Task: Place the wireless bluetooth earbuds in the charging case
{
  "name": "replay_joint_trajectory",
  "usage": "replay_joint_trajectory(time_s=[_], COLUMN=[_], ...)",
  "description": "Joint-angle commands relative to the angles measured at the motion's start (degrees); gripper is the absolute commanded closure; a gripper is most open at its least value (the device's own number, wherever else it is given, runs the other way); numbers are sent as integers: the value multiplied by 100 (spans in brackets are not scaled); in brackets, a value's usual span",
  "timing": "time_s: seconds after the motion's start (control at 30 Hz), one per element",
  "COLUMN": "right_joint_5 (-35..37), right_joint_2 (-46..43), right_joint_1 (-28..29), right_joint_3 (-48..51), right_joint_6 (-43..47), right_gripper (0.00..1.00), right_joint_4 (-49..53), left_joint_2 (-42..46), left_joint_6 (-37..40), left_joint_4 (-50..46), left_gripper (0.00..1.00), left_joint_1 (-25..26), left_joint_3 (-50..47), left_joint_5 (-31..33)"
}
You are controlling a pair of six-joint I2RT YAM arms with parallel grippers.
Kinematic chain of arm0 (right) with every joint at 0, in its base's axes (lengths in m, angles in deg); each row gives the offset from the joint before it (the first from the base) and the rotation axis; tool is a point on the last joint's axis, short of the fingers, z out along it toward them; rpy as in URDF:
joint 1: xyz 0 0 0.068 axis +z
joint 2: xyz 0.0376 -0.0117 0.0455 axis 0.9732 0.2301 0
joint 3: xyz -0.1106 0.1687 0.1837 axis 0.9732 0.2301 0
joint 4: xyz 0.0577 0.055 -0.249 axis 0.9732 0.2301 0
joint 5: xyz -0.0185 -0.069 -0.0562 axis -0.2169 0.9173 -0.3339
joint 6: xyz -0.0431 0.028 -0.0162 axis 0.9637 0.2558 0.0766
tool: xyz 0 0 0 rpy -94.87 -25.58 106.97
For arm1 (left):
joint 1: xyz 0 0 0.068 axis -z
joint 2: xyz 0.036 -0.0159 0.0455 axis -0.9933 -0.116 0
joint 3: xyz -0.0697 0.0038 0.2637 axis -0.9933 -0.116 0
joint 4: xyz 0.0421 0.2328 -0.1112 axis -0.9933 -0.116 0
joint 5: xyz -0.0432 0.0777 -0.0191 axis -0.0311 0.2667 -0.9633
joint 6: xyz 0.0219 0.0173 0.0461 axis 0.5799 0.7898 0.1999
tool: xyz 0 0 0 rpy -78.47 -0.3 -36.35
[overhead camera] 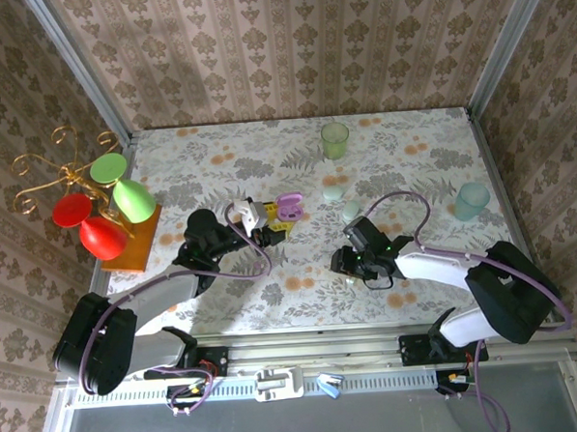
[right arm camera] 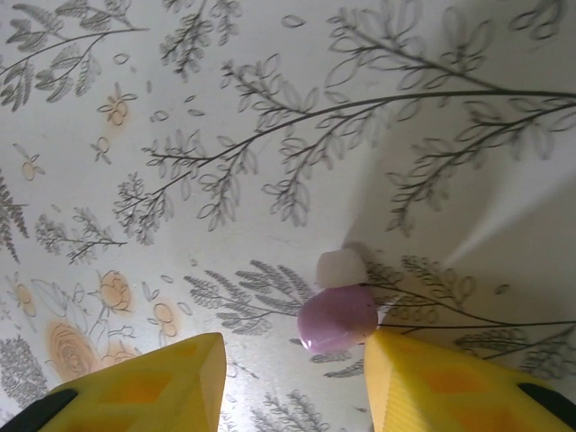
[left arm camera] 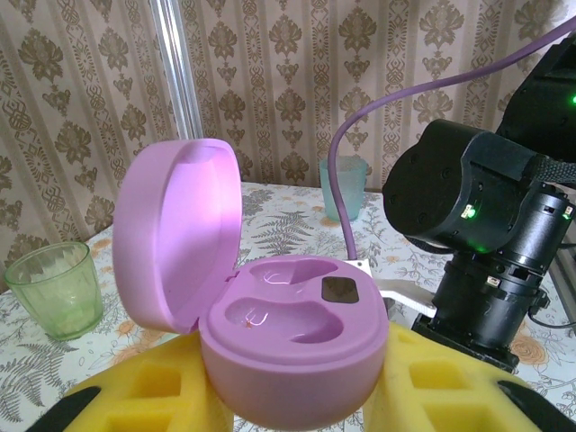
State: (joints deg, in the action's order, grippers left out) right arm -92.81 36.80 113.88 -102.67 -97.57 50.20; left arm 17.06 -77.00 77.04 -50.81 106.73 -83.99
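Observation:
An open pink-purple charging case (left arm camera: pixel 288 360) sits clamped between the yellow fingers (left arm camera: pixel 135 396) of my left gripper (left arm camera: pixel 288 400), lid (left arm camera: pixel 180 234) tipped back. Both of its sockets are empty. From above, that case (overhead camera: pixel 289 208) is held left of the table's centre by the left gripper (overhead camera: pixel 280 218). A pink-purple earbud (right arm camera: pixel 337 318) with a whitish tip lies on the tablecloth between the fingers of my right gripper (right arm camera: pixel 292 378). It touches the right finger (right arm camera: pixel 450 387), and a wide gap separates it from the left finger (right arm camera: pixel 148 387). The right gripper (overhead camera: pixel 354 269) points down at the cloth, open.
Two mint cases (overhead camera: pixel 334 190) (overhead camera: pixel 352 210) lie behind the right gripper. A green cup (overhead camera: pixel 335 139) stands at the back, a teal cup (overhead camera: pixel 470 201) at the right edge. A gold stand with red and green cups (overhead camera: pixel 104 211) occupies the left side.

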Motion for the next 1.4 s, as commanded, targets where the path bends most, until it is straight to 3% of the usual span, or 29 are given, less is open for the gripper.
replay_joint_trajectory(time_s=[0.0, 0.23, 0.53, 0.8, 1.1, 1.37], right_joint_5=[-219, -344, 617, 1532, 2742, 3319], right_joint_2=[75, 41, -527, 215, 1303, 2061], right_joint_1=[69, 78, 78, 311, 1022, 1482], right_joint_3=[-231, -319, -840, -1752, -2423, -2987], right_joint_6=[-169, 58, 1800, 2963, 3126, 3322], right_gripper=[55, 55, 54, 60, 66, 70], right_joint_4=[-124, -328, 1390, 2788, 3567, 3867], left_joint_2=[67, 85, 202, 583, 823, 836], left_joint_6=[59, 60, -137, -80, -40, -13], left_joint_4=[71, 78, 205, -104, -511, -649], left_gripper=[77, 77, 77, 77, 77, 76], left_joint_1=[-37, -45, -125, -210, -327, -353], left_joint_3=[-46, -53, -39, -95, -80, -46], left_joint_5=[2, 70, -17, 122, 296, 370])
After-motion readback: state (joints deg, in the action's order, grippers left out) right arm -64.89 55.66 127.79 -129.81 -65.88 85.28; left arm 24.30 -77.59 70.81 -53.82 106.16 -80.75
